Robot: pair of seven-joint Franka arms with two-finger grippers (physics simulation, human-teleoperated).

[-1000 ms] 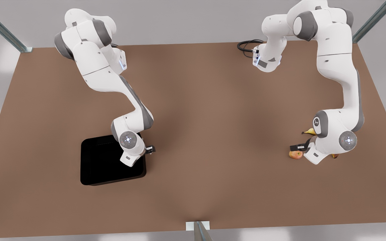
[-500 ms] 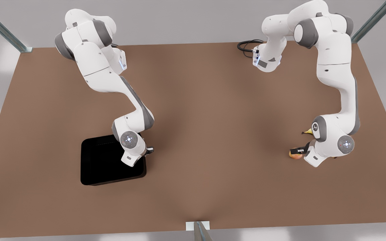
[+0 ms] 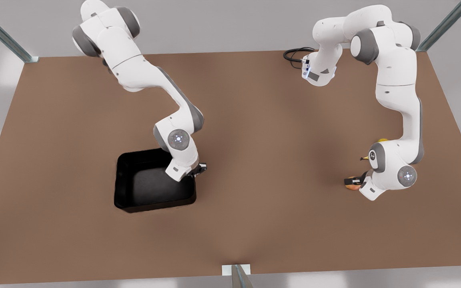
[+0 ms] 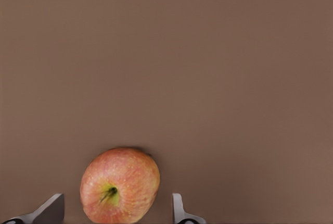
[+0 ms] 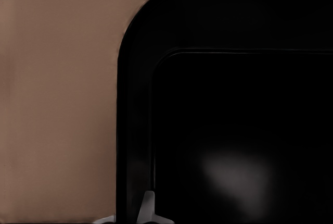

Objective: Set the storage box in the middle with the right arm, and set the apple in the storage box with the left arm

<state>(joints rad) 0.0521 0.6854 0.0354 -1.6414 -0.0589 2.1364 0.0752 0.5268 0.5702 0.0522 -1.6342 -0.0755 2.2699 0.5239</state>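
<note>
Storage box (image 3: 142, 194) shifted toward centre, gripped at its wall by right hand (image 3: 195, 172); left hand (image 4: 114, 214) wide around apple (image 4: 120, 185).

The storage box (image 5: 234, 130) shows one rounded corner and its dark floor, where a faint pale glare sits. Bare brown table (image 5: 57, 104) lies beside it. One fingertip (image 5: 147, 208) of the right gripper stands against the box's wall.

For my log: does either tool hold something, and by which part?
The right tool grips the storage box by its side wall's rim. The left tool is open around the apple, not holding it.
</note>
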